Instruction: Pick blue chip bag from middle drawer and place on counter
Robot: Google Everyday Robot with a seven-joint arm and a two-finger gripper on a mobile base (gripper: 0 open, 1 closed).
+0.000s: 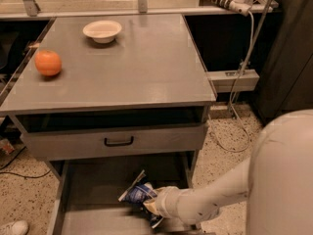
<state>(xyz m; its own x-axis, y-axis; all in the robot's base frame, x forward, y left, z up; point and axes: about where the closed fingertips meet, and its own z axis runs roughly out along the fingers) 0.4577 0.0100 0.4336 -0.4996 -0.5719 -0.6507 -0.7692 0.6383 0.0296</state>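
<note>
The blue chip bag is in the open middle drawer at the bottom of the view, tilted with one crimped end pointing up-left. My gripper reaches in from the right on a white arm and is shut on the bag's lower right part. The fingers are mostly hidden behind the bag and wrist. The grey counter lies above, well away from the gripper.
An orange sits at the counter's left side and a white bowl at its back. A shut drawer front with a black handle hangs just above the open drawer. Cables and a power strip are to the right.
</note>
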